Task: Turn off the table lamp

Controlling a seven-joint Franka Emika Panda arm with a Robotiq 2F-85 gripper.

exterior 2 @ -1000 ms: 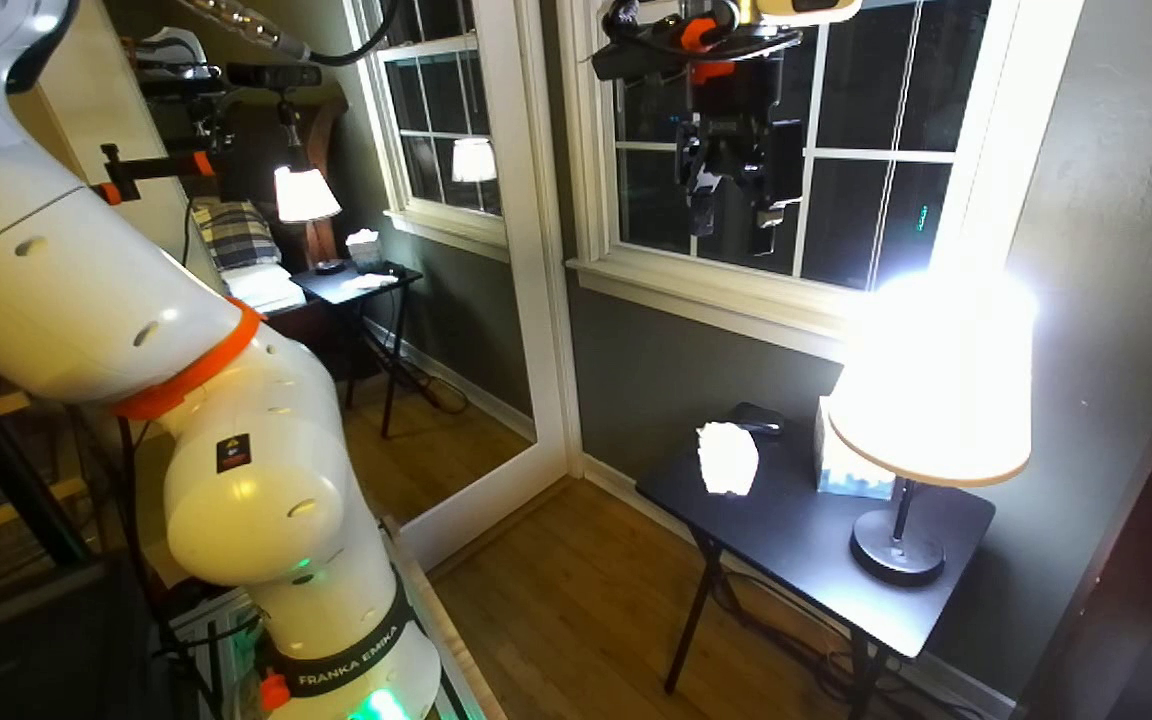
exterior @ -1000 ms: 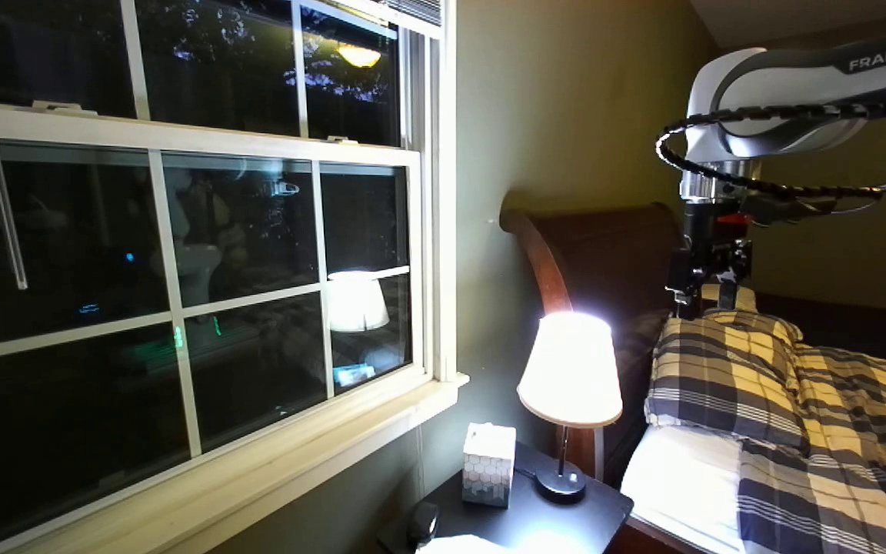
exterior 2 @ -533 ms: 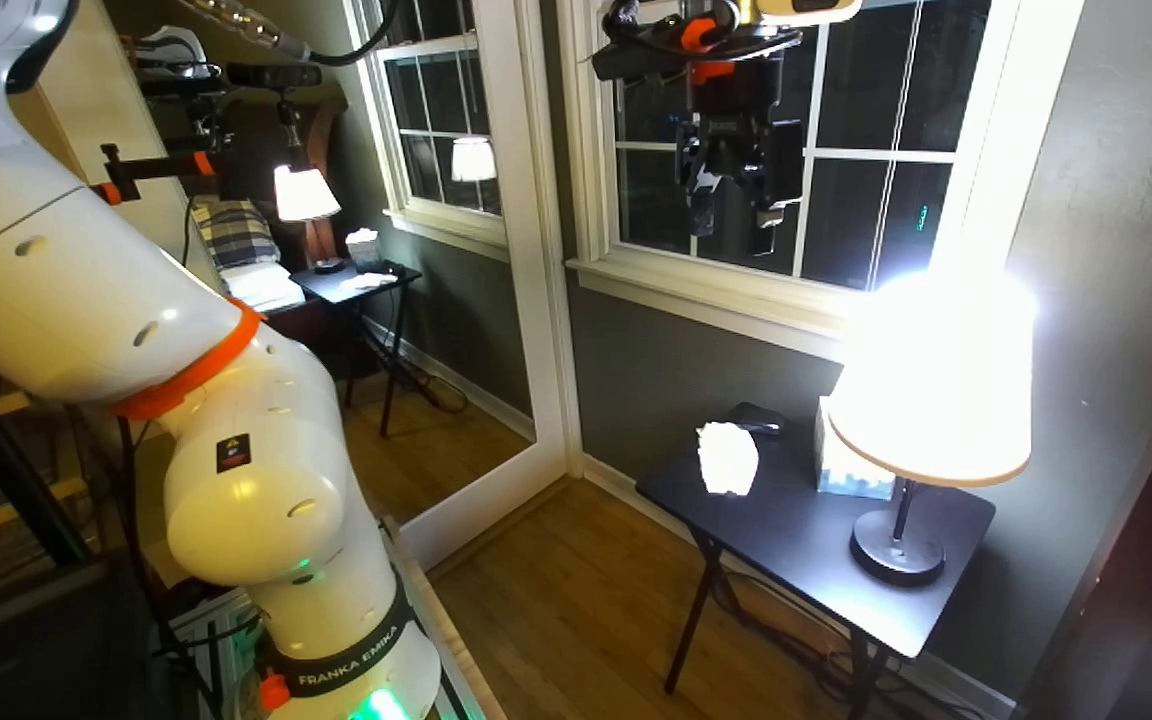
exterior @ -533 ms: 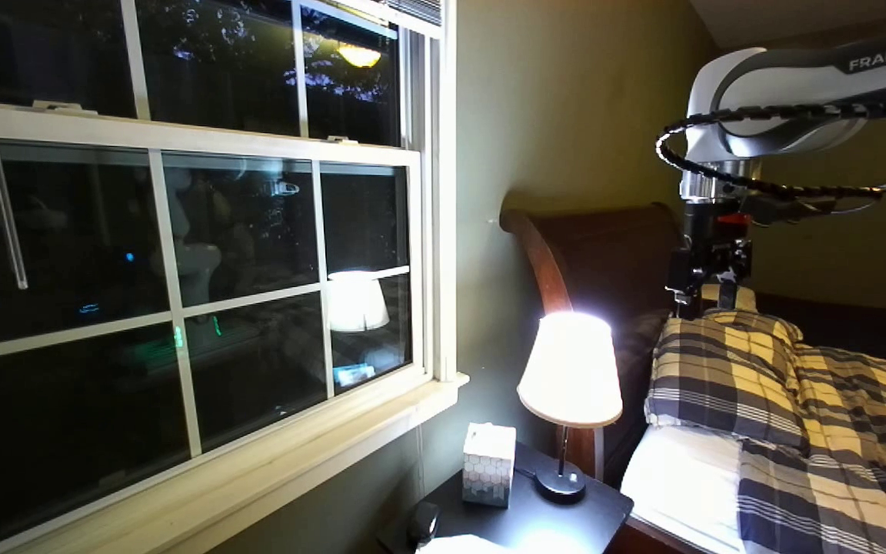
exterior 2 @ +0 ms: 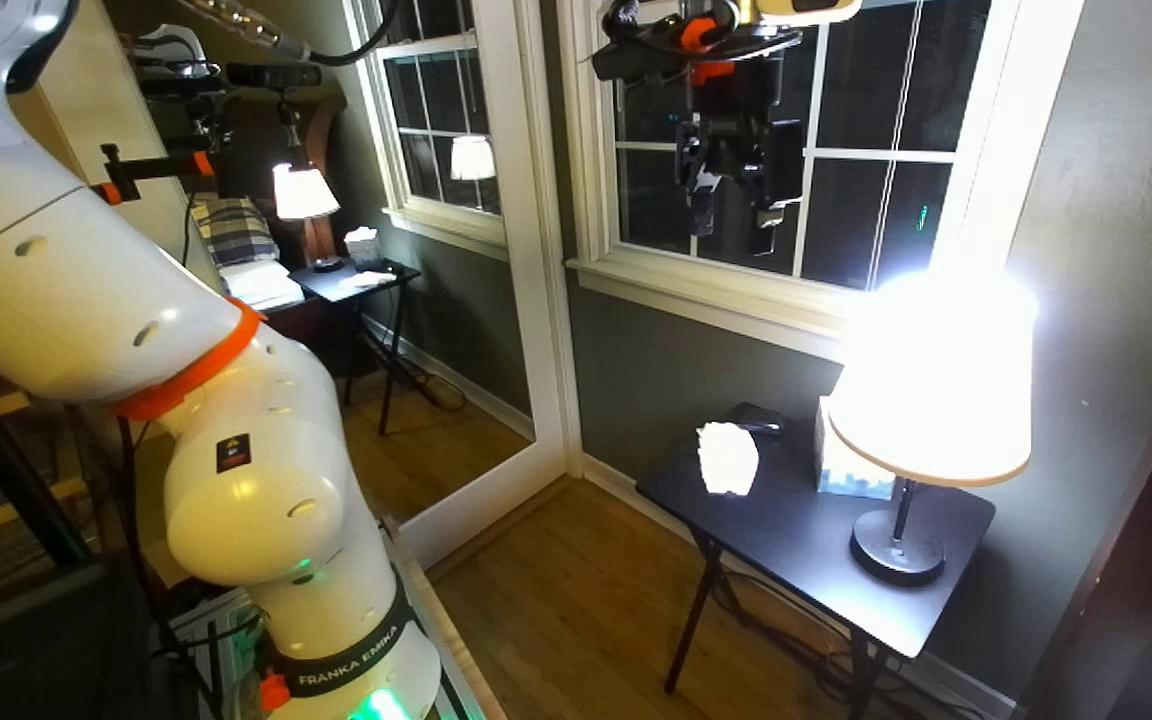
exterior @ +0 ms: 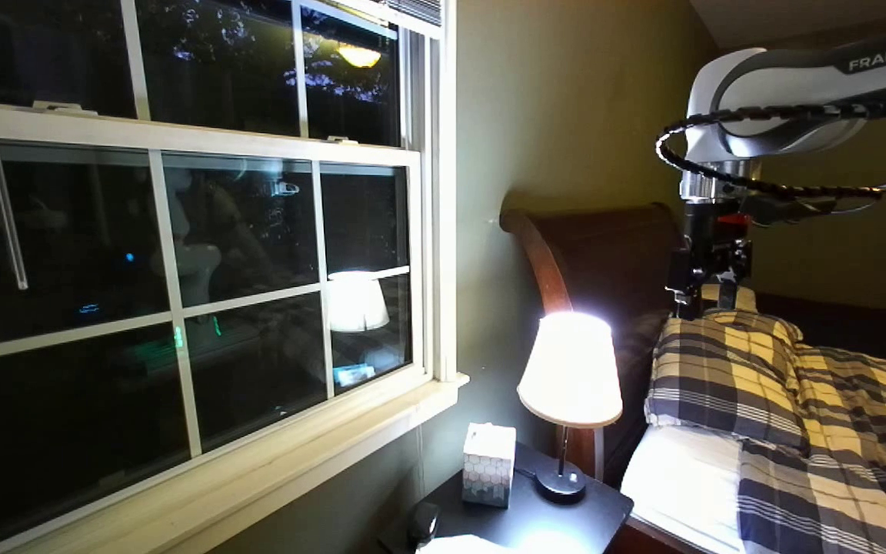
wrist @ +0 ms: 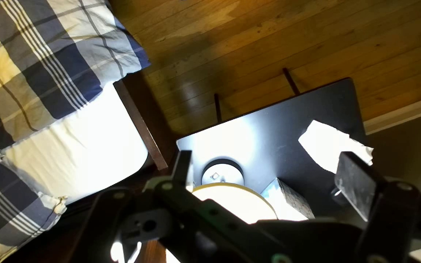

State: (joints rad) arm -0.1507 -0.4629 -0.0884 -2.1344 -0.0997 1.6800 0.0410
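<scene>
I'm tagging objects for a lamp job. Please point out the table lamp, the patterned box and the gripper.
Table lamp [exterior: 571,377]: in an exterior view, on the glowing shade.
Patterned box [exterior: 487,469]: in an exterior view, on its hexagon-patterned side.
Gripper [exterior 2: 733,230]: in an exterior view, midway between its parted fingertips.

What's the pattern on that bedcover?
Plaid: the bedcover is dark blue, grey, yellowish and white, seen best in the wrist view.

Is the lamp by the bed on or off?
On: the table lamp has a shade glowing bright white in both exterior views, and light pools on the black table in the wrist view.
</scene>
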